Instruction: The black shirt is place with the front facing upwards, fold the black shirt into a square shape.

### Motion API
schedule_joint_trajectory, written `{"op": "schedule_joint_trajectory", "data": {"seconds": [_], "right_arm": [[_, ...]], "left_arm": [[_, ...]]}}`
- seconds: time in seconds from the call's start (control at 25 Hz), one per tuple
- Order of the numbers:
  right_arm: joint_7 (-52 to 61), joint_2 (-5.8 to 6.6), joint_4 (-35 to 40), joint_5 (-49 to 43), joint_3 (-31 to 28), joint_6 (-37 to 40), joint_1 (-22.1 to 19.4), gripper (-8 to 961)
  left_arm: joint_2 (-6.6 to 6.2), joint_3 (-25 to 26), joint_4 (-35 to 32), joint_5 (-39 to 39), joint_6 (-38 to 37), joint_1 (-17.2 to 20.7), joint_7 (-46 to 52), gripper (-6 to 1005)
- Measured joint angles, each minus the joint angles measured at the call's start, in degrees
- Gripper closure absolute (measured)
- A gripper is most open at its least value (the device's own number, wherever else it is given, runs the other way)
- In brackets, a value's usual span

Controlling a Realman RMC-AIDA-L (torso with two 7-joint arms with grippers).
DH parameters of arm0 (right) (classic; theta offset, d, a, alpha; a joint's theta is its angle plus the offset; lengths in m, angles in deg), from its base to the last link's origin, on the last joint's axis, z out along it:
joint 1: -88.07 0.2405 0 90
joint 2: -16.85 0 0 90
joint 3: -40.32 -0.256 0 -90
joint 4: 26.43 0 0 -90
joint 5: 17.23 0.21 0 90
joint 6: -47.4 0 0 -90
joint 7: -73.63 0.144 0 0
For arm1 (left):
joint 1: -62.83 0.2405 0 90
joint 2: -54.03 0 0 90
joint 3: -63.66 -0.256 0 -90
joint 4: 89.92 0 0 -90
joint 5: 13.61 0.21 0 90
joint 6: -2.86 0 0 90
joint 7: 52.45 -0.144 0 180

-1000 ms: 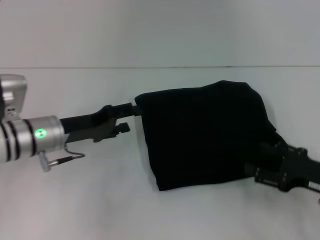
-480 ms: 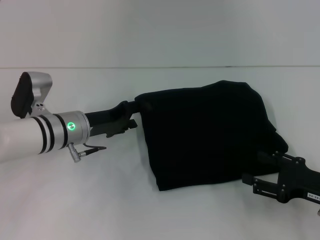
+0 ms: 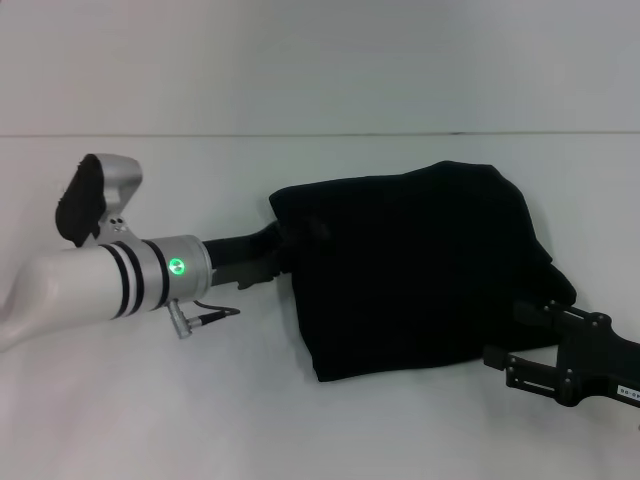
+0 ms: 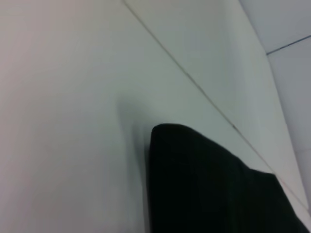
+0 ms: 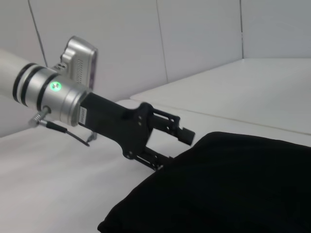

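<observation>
Head view: left hand seemingly touching folded black shirt.

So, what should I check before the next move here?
1. Fold shape: black shirt lies as a compact, roughly square bundle: ok.
2. Release: left pincer is open at the shirt's left edge: ok.
3. Cloth free of the left pincer: cannot tell.
4. Release: right pincer is open by the shirt's near right corner: ok.
5. Near edge straight: slightly slanted, not ok.
</observation>
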Motion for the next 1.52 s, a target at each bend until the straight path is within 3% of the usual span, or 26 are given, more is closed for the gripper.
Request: {"op": "schedule_joint_trajectory", "data": {"seconds": [0.36, 0.44, 0.68, 0.8, 1.32, 1.4, 1.52], "right_arm": [[0.20, -0.04, 0.10, 0.03, -0.02, 0.54, 0.00, 137], [0.24, -0.05, 0.11, 0.10, -0.02, 0.56, 0.00, 137], [0.28, 0.00, 0.11, 0.35, -0.07, 0.97, 0.00, 137], [0.28, 0.01, 0.11, 0.36, -0.14, 1.12, 0.00, 137], [0.27, 0.04, -0.04, 0.36, -0.28, 1.38, 0.00, 137], [0.27, 0.03, 0.01, 0.36, -0.40, 1.73, 0.00, 137], [0.27, -0.02, 0.10, 0.38, -1.28, 2.46, 0.04, 137]], "left_arm": [[0.32, -2.91, -0.37, -0.02, 0.29, -0.22, -0.21, 232], [0.58, -5.57, -0.47, -0.02, 0.65, -0.59, -1.21, 232], [1.09, -6.61, -0.55, -0.39, 2.64, -0.83, -1.50, 411], [1.07, -6.36, -0.63, -0.54, 2.73, -0.74, -1.51, 651], [0.62, -6.66, -1.07, -0.59, 1.47, -0.41, -1.54, 908], [-0.16, -6.53, -1.63, -0.62, 1.41, -0.34, -1.54, 963], [-1.05, -6.44, -2.05, -0.62, 1.40, -0.33, -1.54, 961]]}}
